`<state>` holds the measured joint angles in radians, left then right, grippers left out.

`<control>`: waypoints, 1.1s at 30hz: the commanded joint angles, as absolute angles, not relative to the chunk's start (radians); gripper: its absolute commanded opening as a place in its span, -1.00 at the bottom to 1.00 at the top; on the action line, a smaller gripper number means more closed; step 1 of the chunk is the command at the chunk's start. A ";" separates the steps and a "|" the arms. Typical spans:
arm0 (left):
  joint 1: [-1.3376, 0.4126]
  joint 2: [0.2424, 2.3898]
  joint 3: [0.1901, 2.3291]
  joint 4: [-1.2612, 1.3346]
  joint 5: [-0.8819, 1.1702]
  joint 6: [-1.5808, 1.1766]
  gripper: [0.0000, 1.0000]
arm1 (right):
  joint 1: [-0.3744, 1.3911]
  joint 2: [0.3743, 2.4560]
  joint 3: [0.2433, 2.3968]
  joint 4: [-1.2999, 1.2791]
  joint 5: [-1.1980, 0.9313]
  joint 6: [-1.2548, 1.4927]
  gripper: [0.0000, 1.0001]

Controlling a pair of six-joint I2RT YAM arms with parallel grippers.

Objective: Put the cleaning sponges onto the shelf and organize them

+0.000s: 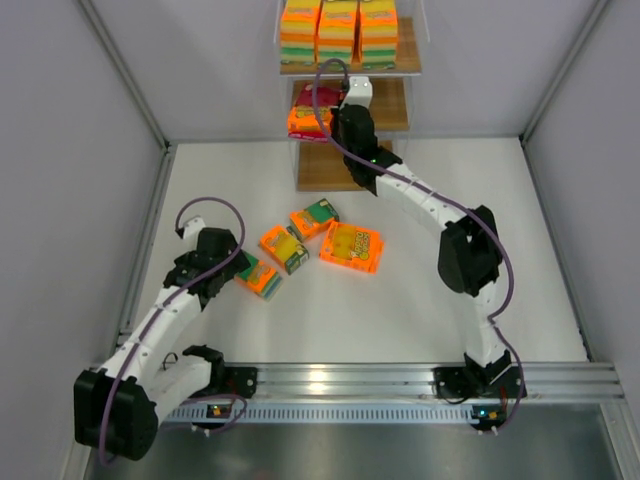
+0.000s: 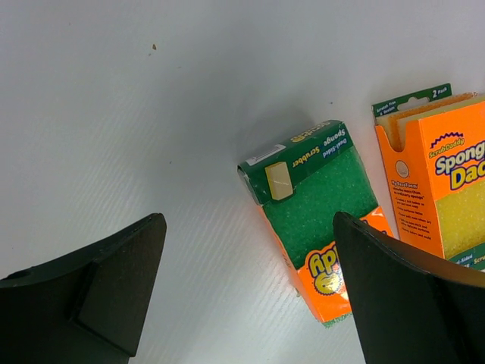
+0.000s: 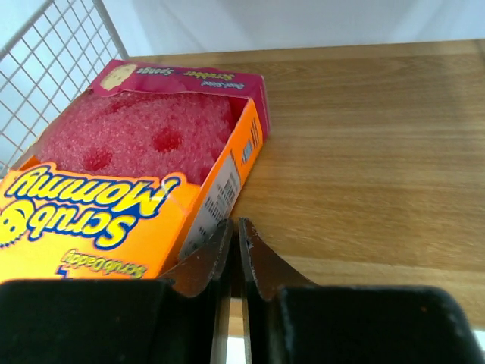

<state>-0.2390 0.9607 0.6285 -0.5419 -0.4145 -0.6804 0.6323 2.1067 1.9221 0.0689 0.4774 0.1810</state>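
The shelf (image 1: 392,108) stands at the back. Three stacks of cleaning sponges (image 1: 338,30) fill its top board. A magenta-faced pack (image 3: 136,152) lies at the left of the middle board (image 3: 364,136). My right gripper (image 3: 235,224) is shut and holds nothing, its fingertips against that pack's right side; from above, the right gripper (image 1: 338,106) is at the middle tier. Several packs lie on the table: a green-faced one (image 2: 318,205), a yellow-faced one (image 2: 447,182), and two more (image 1: 314,219) (image 1: 351,246). My left gripper (image 2: 248,227) hangs open over the green pack's near end, also seen as the left gripper (image 1: 235,262).
A wire mesh side (image 3: 53,61) bounds the shelf to the left of the magenta pack. The lowest shelf board (image 1: 320,172) is bare wood. Grey walls enclose the white table (image 1: 400,320) on three sides, and a metal rail (image 1: 350,380) carries both arm bases at the near edge.
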 commanded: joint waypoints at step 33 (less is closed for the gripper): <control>-0.213 0.950 0.699 -0.449 -0.353 -0.577 0.96 | 0.661 1.747 1.522 0.230 0.398 0.231 0.23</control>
